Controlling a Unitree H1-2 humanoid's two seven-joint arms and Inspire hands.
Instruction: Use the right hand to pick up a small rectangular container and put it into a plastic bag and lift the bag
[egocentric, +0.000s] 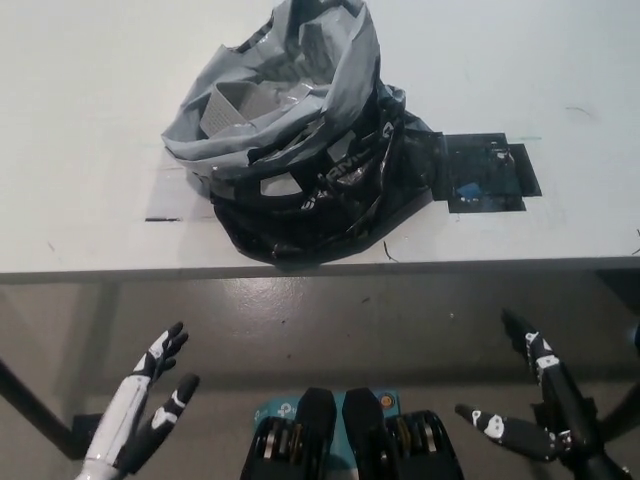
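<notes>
Low at the left, below the table's near edge, the white left hand (145, 405) rests with its fingers spread wide and nothing in it, well clear of the work because the task gives it no part. Up on the white table (90, 150), towards the middle and close to the near edge, sits the plastic bag (295, 150), a crumpled heap of grey film over glossy black, its mouth gaping upward and slightly to the left, which would let something be dropped in from above. A pale rectangular shape shows inside the opening; it may be the small rectangular container (235, 103), though folds of the bag hide too much to be sure. Just beside the bag's right flank lies a flat dark mat (485, 175) with a small blue mark on it, and nothing stands on it. At the lower right, also below the table edge and well apart from the bag, the black right hand (535, 405) hangs with fingers apart and empty. Judging from this, the container seems to be in the bag already, and the right hand has drawn back from the table.
</notes>
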